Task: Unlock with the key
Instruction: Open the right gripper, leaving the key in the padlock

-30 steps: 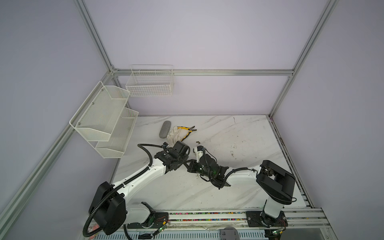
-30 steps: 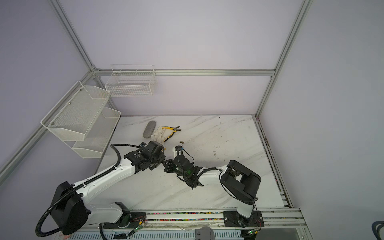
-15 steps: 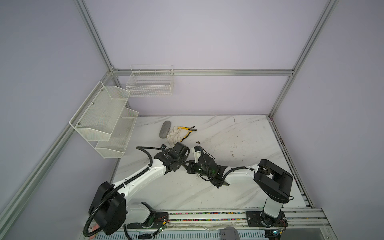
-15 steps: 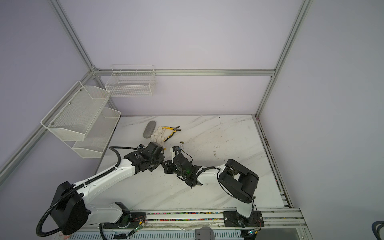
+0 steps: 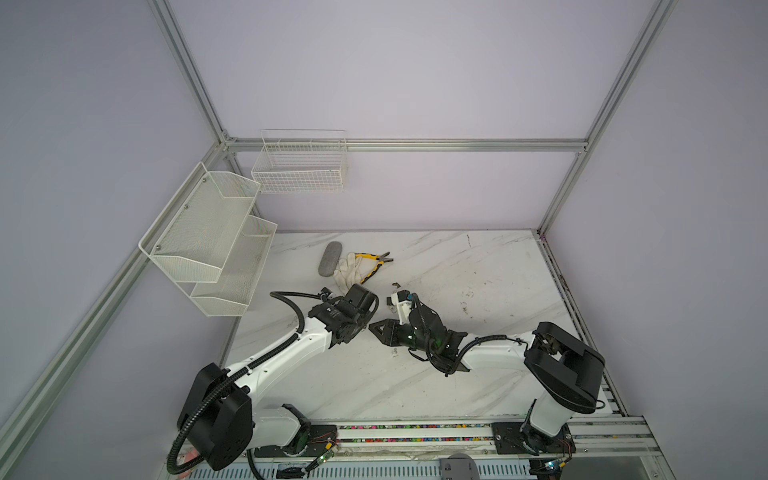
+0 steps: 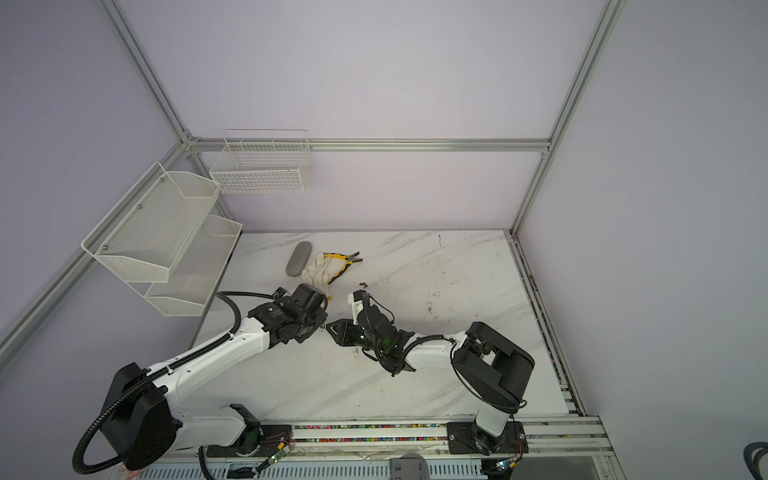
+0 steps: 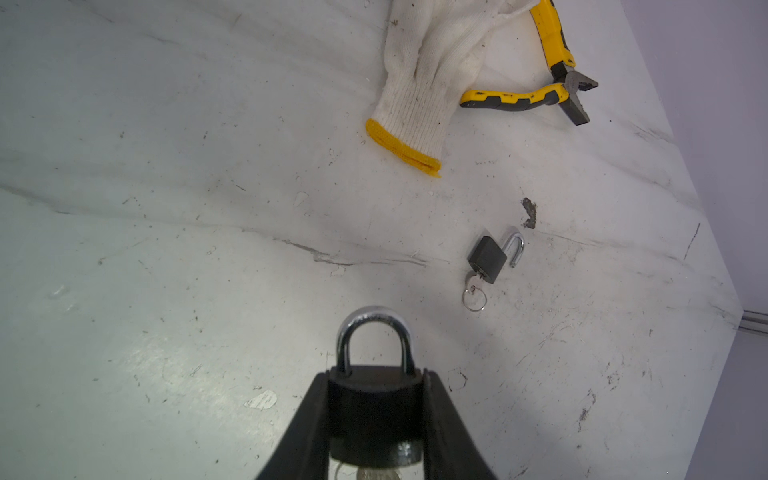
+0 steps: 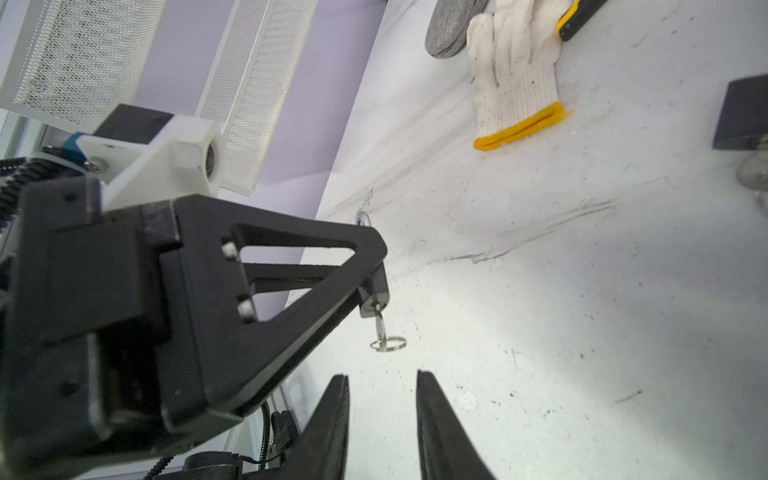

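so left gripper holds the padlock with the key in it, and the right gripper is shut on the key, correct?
Not quite: the right gripper is open, jaws apart just short of the key, as the right wrist view shows. The left gripper does hold the padlock, key in it.

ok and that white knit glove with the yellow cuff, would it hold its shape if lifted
Probably not: the white knit glove lies limp and flat, so it would likely droop. Its coarse knit should resist slipping. If pushed, it may bunch.
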Motion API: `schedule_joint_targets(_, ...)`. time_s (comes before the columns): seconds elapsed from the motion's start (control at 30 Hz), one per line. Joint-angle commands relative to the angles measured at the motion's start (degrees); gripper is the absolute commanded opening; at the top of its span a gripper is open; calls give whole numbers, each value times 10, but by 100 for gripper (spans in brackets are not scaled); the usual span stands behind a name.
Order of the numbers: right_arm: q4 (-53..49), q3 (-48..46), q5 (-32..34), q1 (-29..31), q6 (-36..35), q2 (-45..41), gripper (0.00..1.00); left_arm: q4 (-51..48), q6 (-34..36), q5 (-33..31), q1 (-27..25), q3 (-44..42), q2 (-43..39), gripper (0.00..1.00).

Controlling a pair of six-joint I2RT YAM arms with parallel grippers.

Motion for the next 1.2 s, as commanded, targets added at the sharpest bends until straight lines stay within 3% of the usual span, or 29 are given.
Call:
schedule_joint_targets(0.0,37,18,-21,-7,35,21,27,21,11,-7,2,21,-22,0)
schedule_joint_targets(0.63,61,46,-10,-9,33,49,16,33,18,12,2,20,-30,0)
schedule_joint_targets(0.97,52,53,-13,-10,27,57,8,55,9,58,2,24,-32,0)
schedule_joint_targets(1.03,54,57,-16,-10,35,60,2,64,3,74,1,20,-35,0)
schedule_joint_targets(1.17,72,58,-34,-12,73,58,0,96,-10,91,-1,6,-51,0)
